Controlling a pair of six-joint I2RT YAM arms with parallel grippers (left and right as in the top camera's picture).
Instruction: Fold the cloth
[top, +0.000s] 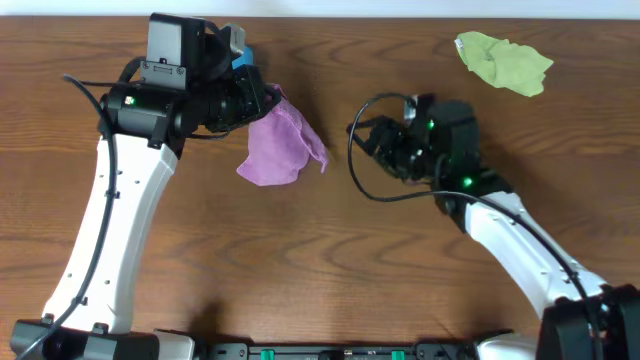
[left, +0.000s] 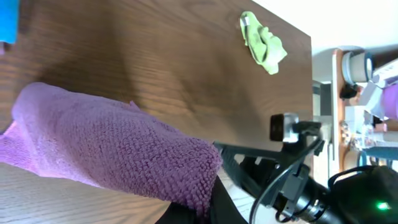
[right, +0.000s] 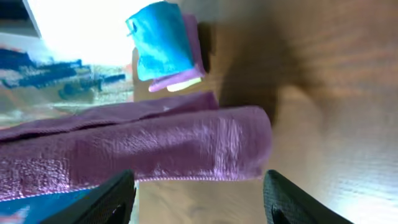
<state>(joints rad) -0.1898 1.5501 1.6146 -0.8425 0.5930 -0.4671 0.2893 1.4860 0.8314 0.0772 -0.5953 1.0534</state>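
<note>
Cloth (top: 280, 145): purple, hanging in the air left of centre, its upper corner at the left hand (top: 262, 100).
Left hand: it grips the cloth.
Right hand (top: 360, 135): fingers spread wide, empty, near the cloth's right side and facing it.
Green cloth (top: 503, 62): crumpled at the far right, well apart.

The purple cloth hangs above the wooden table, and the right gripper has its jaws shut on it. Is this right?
Not quite. The purple cloth does hang above the wooden table, but the right gripper has its jaws open, and they do not touch the cloth. The right wrist view shows the two jaws spread wide, with the cloth hanging beyond them.
</note>
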